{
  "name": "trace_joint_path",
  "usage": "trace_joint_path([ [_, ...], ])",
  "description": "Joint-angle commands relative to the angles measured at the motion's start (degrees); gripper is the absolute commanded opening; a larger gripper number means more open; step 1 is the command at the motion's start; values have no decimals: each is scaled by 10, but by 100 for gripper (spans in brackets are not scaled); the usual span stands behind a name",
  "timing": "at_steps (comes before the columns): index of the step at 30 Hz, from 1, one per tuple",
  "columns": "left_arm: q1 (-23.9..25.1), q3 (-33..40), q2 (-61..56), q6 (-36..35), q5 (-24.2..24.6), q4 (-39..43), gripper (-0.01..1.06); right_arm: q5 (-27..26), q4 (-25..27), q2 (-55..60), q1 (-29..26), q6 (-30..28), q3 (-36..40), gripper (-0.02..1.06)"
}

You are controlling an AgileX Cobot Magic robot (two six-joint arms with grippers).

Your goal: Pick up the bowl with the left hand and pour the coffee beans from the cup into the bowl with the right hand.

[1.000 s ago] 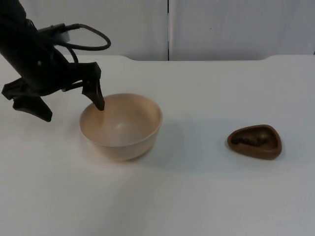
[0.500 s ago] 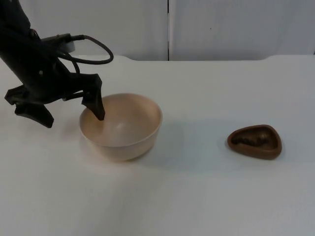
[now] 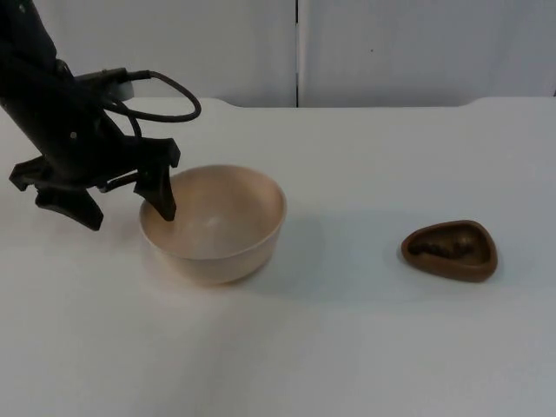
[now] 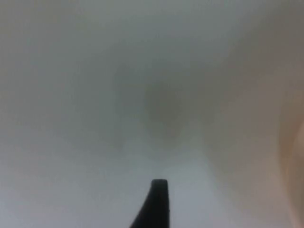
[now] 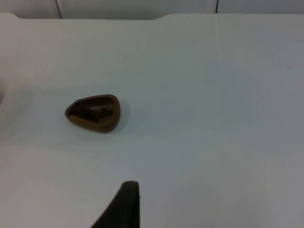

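White table (image 3: 365, 347), grey wall behind. Left claw (image 3: 122, 204) open astride the bowl (image 3: 215, 221) rim; we're closing now to pinch. Right claw waits, state unclear; cup (image 3: 450, 249) far right.

place: lab-style robot test bench | cues: bare white surface (image 3: 365, 347), plain grey partition wall (image 3: 417, 48) directly behind surface

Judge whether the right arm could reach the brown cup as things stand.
Probably yes: the cup stands alone on bare table, well apart from the bowl where the left gripper works.
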Motion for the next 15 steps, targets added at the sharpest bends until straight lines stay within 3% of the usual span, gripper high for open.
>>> trace_joint_path([
  [1, -2, -2, 1, 3, -4, 4, 73, -3, -1, -2, -4, -2, 0, 105],
  [5, -2, -2, 1, 3, -4, -4, 54, -3, -1, -2, -4, -2, 0, 105],
  [13, -2, -2, 1, 17, -4, -37, 53, -3, -1, -2, -4, -2, 0, 105],
  [15, -2, -2, 1, 17, -4, -39, 48, -3, -1, -2, -4, -2, 0, 105],
])
